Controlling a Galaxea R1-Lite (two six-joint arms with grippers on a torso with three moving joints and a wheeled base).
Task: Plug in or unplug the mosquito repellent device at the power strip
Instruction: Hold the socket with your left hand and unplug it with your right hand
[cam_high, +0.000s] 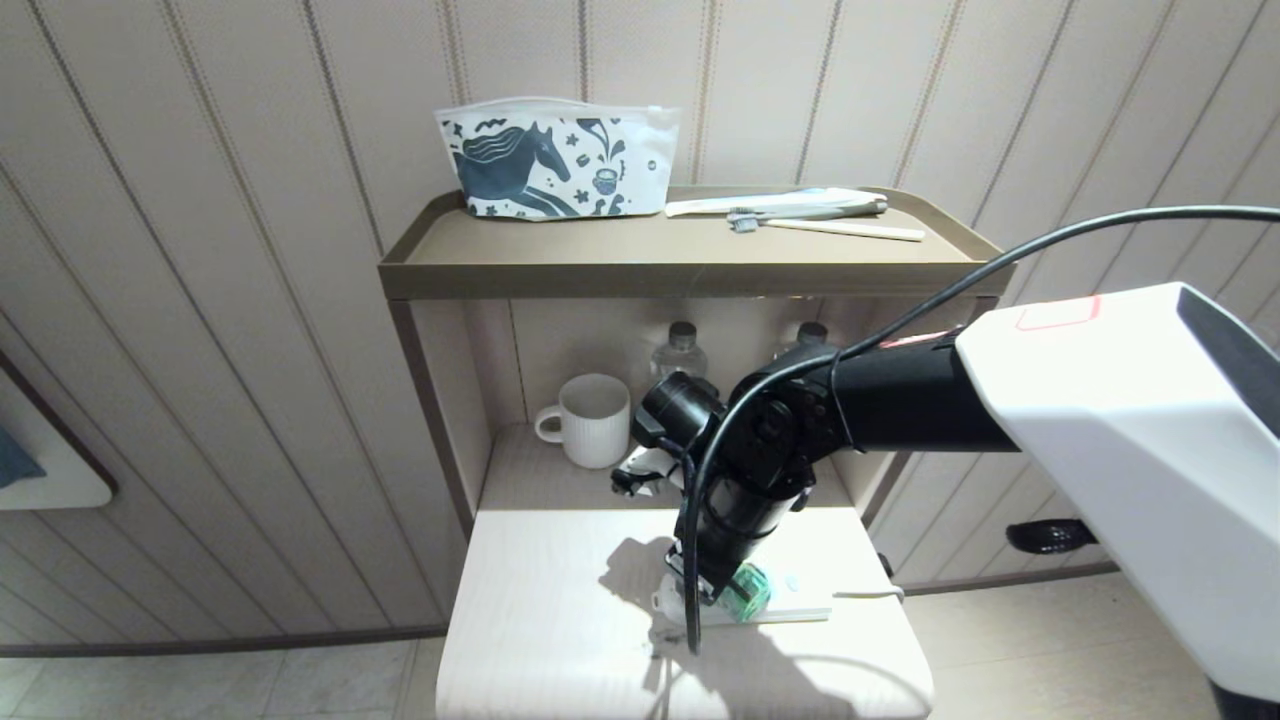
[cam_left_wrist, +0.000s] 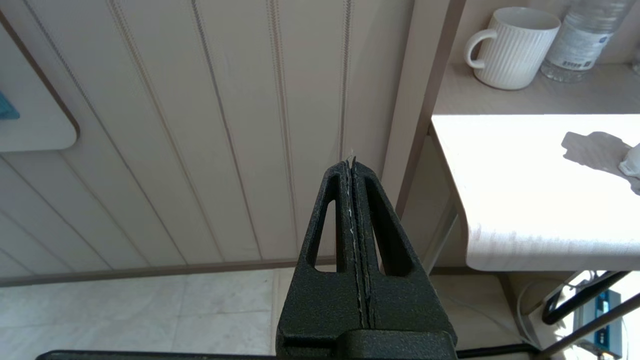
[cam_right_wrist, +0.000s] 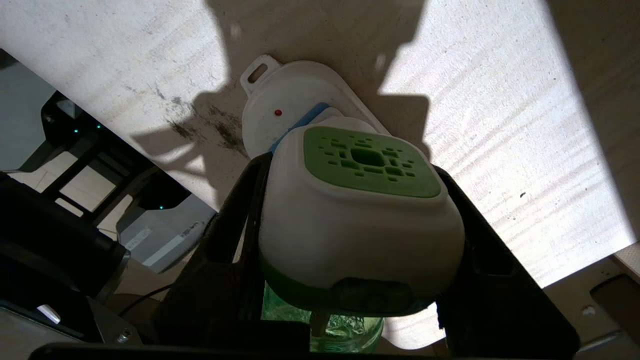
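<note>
**Repellent Device Gripped at the Power Strip, With the Strip Free to Lift**

The right gripper (cam_right_wrist: 350, 240) reaches down from above the pale table (cam_high: 560, 600), its fingers clamped on either side of the white head of the mosquito repellent device (cam_right_wrist: 360, 220), which sits at the power strip (cam_right_wrist: 280, 105) near the table's front right. The strip lies loose on the surface, with nothing holding it down. Judging from that, an upward pull could drag the strip along with the plug, and an off-axis push or pull could bend the pins or tip the green bottle. The grip on the rounded head could also slip. The right forearm runs nearly level, wrist bent sharply down toward the strip. The left gripper (cam_left_wrist: 352, 170), fingers pressed together, hangs parked beside the table, well apart from the work.
</note>
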